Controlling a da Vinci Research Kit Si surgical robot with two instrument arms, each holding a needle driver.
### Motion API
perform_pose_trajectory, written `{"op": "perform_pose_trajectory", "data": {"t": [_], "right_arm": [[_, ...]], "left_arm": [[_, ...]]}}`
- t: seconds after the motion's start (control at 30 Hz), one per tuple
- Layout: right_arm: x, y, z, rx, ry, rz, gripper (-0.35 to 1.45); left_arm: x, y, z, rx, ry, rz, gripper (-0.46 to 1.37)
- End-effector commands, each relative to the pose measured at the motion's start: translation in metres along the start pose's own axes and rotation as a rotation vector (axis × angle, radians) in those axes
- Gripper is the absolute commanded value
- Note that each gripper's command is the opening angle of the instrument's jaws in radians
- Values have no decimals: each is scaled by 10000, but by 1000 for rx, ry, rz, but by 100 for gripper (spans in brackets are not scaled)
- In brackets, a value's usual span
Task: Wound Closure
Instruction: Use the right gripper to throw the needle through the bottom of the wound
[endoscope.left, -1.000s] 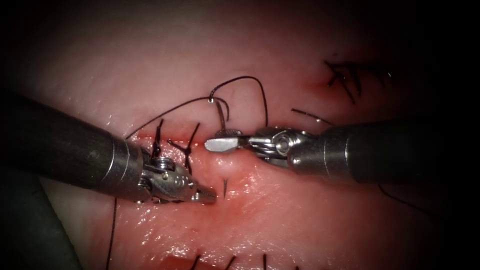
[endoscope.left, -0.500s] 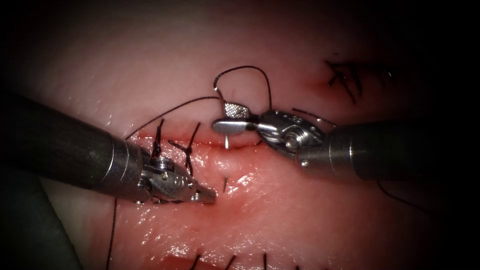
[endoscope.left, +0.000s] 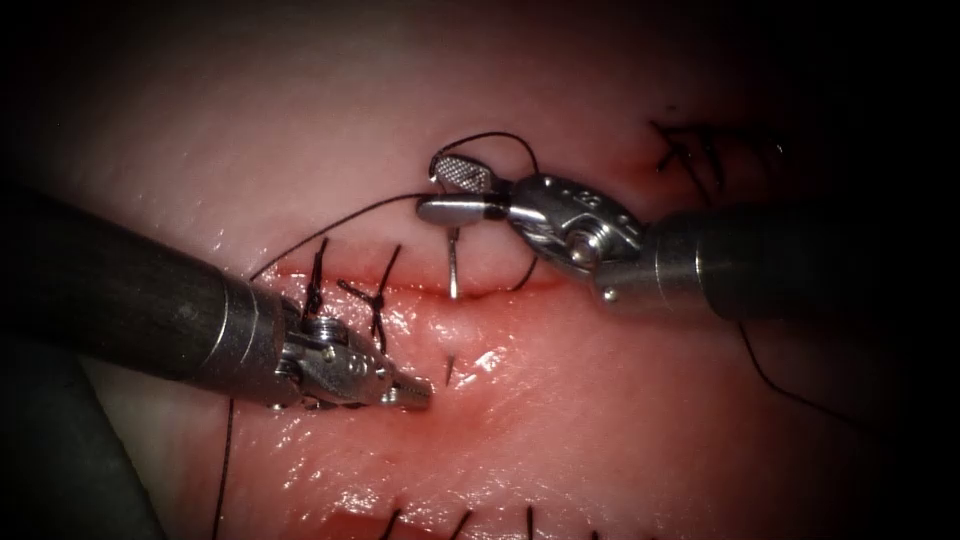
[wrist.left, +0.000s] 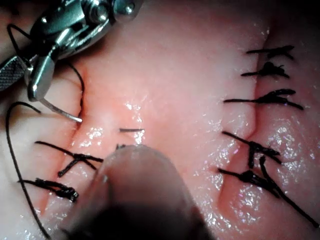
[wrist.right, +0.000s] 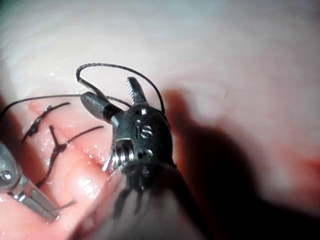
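Note:
The cut (endoscope.left: 340, 280) runs across the tissue (endoscope.left: 620, 430). The curved needle (endoscope.left: 453, 262) stands in its lower edge, and its tip (endoscope.left: 450, 370) pokes out of the tissue below the cut. My right tool (endoscope.left: 432, 188) hovers above the cut, open, its jaws to either side of the needle's back end without gripping it. From there the black thread (endoscope.left: 500, 135) loops up and over. My left tool (endoscope.left: 422, 393) lies below the cut, shut and holding nothing, just left of the needle tip. The left wrist view shows the needle (wrist.left: 62, 112) curving out from the right tool (wrist.left: 17, 87).
Two tied stitches (endoscope.left: 378, 297) cross the cut to the left of the needle. A long strand (endoscope.left: 330, 225) trails off left. A second sutured cut (wrist.left: 260, 100) shows in the left wrist view, and more stitches (endoscope.left: 690, 150) lie at upper right. Red fluid wets the tissue below the cut.
My right tool has lifted off the cut and slid up along the needle toward its back end, jaws open. More needle shaft now shows above the cut. The left tool has stayed put.

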Motion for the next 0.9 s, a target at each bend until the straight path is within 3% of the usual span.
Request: {"op": "perform_pose_trajectory", "data": {"t": [0.03,0.07,0.1,0.3,0.73,0.9], "right_arm": [[0,0,1,0,-8,1,39],[0,0,2,0,-14,1,29],[0,-1,3,3,-44,0,-33],[-5,-10,-2,-29,-215,124,-35],[-13,-40,-18,-22,-294,420,-35],[-27,-46,-21,-42,-323,538,-35]], "left_arm": [[0,-1,0,-8,0,-2,-35],[0,-1,0,-8,0,-2,-35],[0,-1,0,-8,0,-1,-35],[-1,-1,-1,-9,0,0,-35],[1,-2,1,-9,0,-1,-35],[2,-2,1,-9,1,-1,-35]]}}
